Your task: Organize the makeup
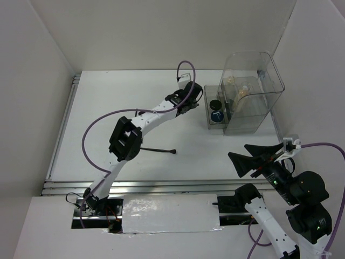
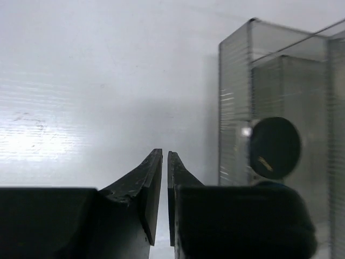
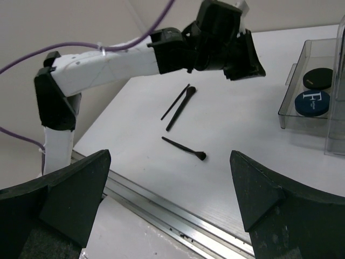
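Observation:
A round black compact point(image 1: 215, 104) and a round dark-blue compact point(image 1: 217, 116) lie in the low clear tray point(image 1: 209, 125); both show in the right wrist view, black point(image 3: 318, 78) and blue point(image 3: 312, 102). Beige tube bottles point(image 1: 240, 91) stand in the tall clear box point(image 1: 269, 81). One thin black brush point(image 1: 159, 150) lies on the table, also seen in the right wrist view point(image 3: 185, 147), with two more brushes point(image 3: 180, 102) beyond it. My left gripper point(image 1: 193, 106) is nearly shut and empty beside the tray's left wall; the black compact point(image 2: 275, 148) shows through it. My right gripper point(image 1: 238, 151) is open and empty.
White walls enclose the table on three sides. A metal rail point(image 1: 161, 186) runs along the near edge. My left arm point(image 1: 126, 137) stretches across the table's middle and covers two brushes in the top view.

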